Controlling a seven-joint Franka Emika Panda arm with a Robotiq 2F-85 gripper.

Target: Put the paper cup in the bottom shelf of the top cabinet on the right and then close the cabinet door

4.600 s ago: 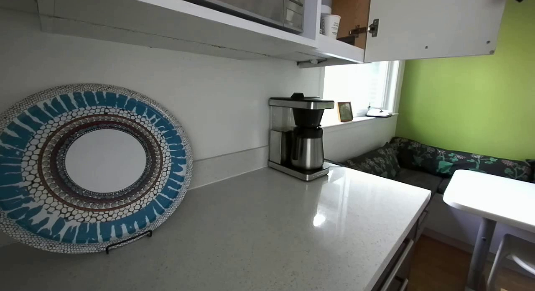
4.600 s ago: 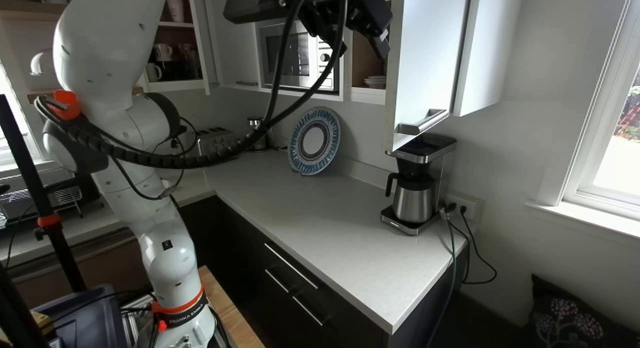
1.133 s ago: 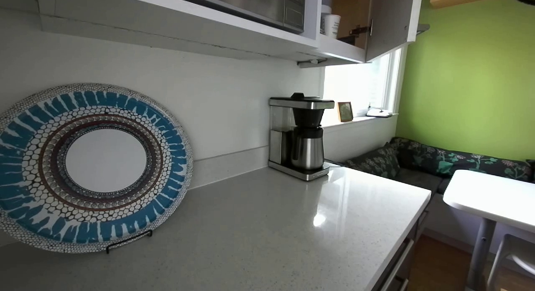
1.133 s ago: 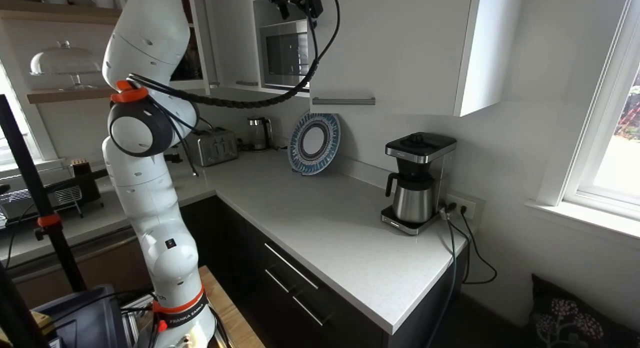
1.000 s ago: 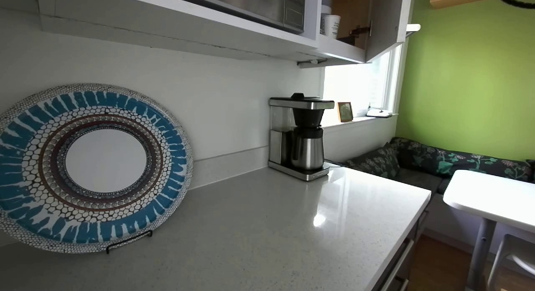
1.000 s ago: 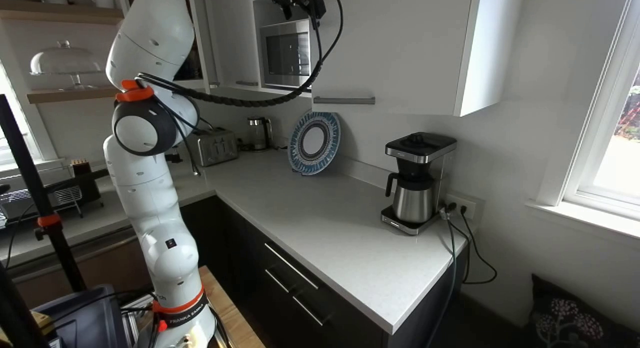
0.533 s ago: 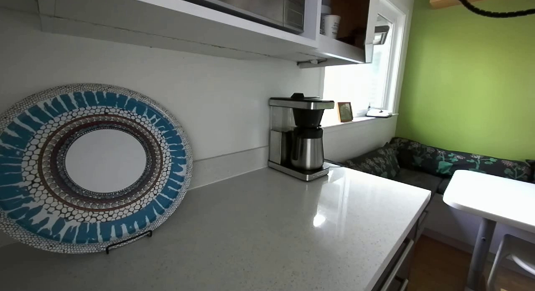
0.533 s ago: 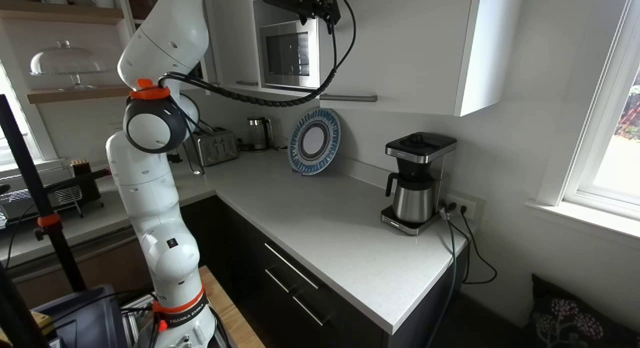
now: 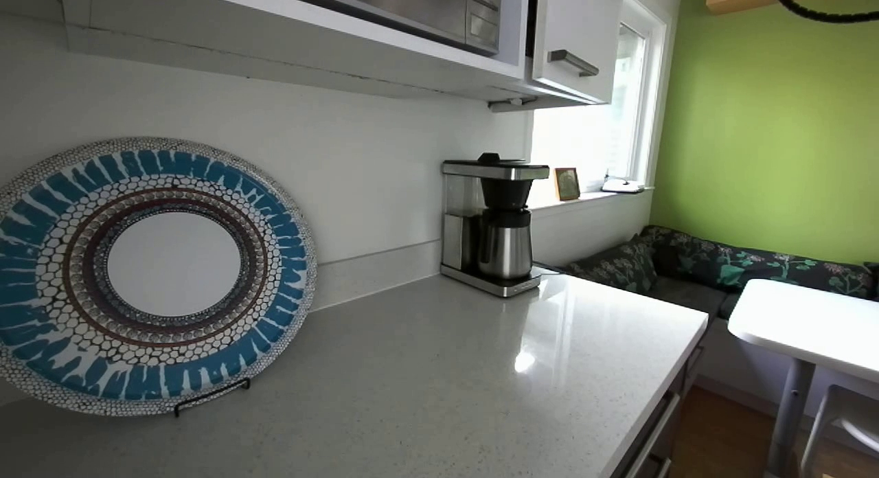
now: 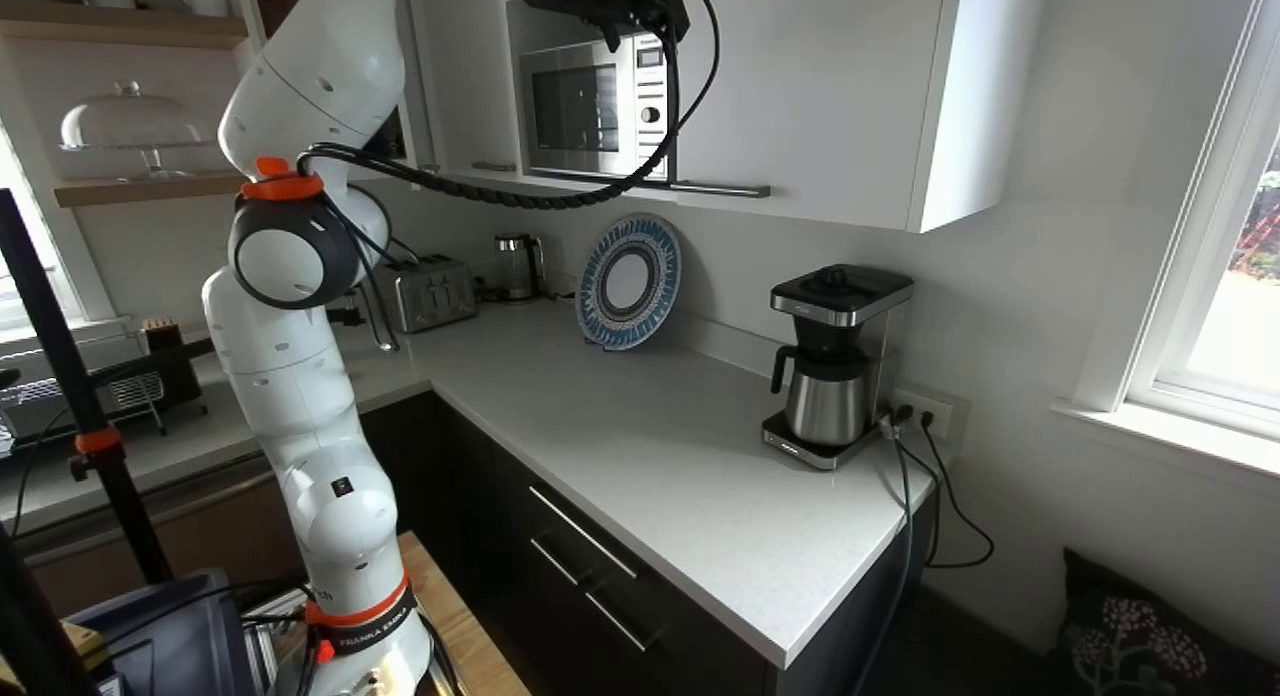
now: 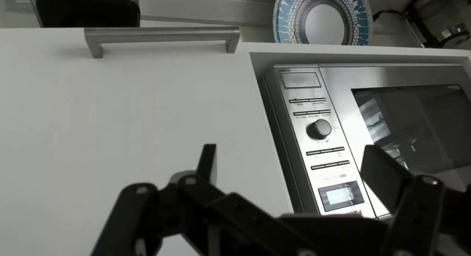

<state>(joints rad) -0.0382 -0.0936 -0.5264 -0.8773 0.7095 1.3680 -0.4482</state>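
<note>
Wrist view: one gripper [image 11: 290,158], its two fingers [image 11: 386,178] spread wide, only background between them; contact with the cabinet door [image 11: 128,120] could not be told. One handle [image 11: 162,34], one microwave [image 11: 351,134].

In an exterior view: one arm [image 10: 297,381], one top cabinet [image 10: 970,126].

In an exterior view: the cabinet door stood slightly ajar, a narrow dark gap along its edge; paper cup hidden. One coffee maker [image 9: 505,196] and one decorated plate [image 9: 172,265] stood well apart, countertop [image 9: 426,375] between.
</note>
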